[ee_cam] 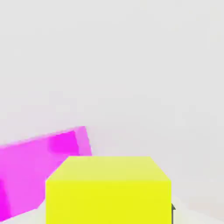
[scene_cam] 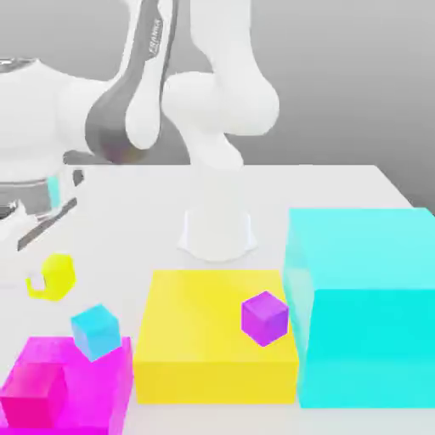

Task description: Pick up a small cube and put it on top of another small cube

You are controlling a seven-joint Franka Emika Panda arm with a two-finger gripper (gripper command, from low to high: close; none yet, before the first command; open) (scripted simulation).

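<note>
The small yellow cube hangs above the bench at the exterior view's left, pinched in the end effector, whose fingers are pressed against its sides. In the hand view the cube sits close under the camera, with the magenta block just beyond it. The exterior view adds the light-blue cube on the magenta block, a purple cube on the flat yellow block, and a big cyan block.

Small yellow cube close up; magenta block behind, white table.
</note>
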